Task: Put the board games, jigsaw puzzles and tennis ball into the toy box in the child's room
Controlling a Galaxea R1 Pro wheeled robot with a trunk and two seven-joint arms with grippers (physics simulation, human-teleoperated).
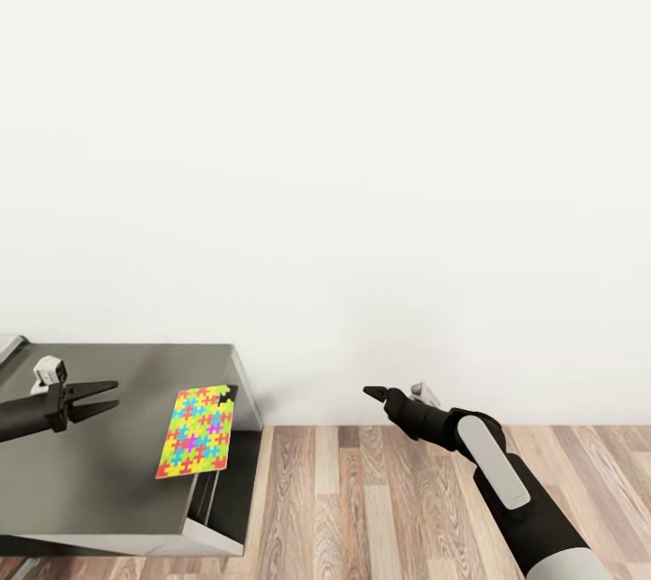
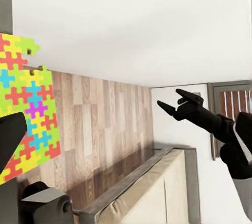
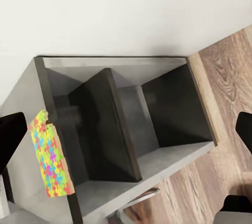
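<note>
One jigsaw puzzle (image 1: pixel 199 431), a flat board of yellow, pink, blue and green pieces, lies on the grey top of the table (image 1: pixel 99 471) close to its right end. It also shows in the wrist views: jigsaw puzzle (image 2: pixel 26 119), jigsaw puzzle (image 3: pixel 50 158). My left gripper (image 1: pixel 107 399) hovers open over the table, a short way left of the puzzle, holding nothing. Out over the floor to the right of the table, my right gripper (image 1: pixel 375 393) is open and empty, its fingers (image 2: pixel 170 108) spread apart. The board games and the tennis ball are out of view.
The table's end holds dark open shelf compartments (image 3: pixel 131 124). Wood-plank floor (image 1: pixel 389 489) runs right of the table, with a white wall behind. The bed (image 2: pixel 157 192), beige with a grey frame, lies beyond the floor. A pale grey corner (image 1: pixel 9 347) pokes in at the table's far left.
</note>
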